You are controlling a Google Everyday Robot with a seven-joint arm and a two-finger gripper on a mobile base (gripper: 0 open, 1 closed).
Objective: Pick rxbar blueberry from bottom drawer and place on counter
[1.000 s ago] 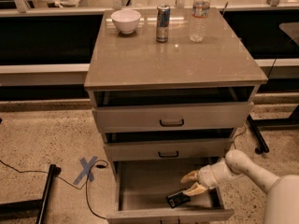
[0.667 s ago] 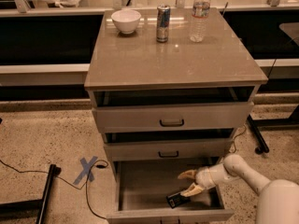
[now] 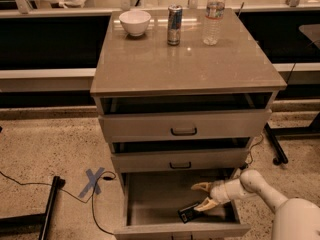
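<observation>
The rxbar blueberry (image 3: 188, 212) is a small dark flat wrapper lying on the floor of the open bottom drawer (image 3: 150, 204), near its front right. My gripper (image 3: 202, 196) reaches into the drawer from the right, just above and right of the bar, with its two pale fingers spread open. One fingertip (image 3: 199, 207) is beside the bar's right end; I cannot tell if it touches. The counter (image 3: 185, 59) is the glossy grey-brown cabinet top above.
On the counter's back edge stand a white bowl (image 3: 136, 22), a slim can (image 3: 174, 18) and a water bottle (image 3: 213, 15). The two upper drawers (image 3: 183, 125) stand slightly open. A blue tape cross (image 3: 93, 181) and cables lie on the floor at the left.
The gripper has shifted slightly left and deeper into the bottom drawer, closer to the bar. The bar has not moved.
</observation>
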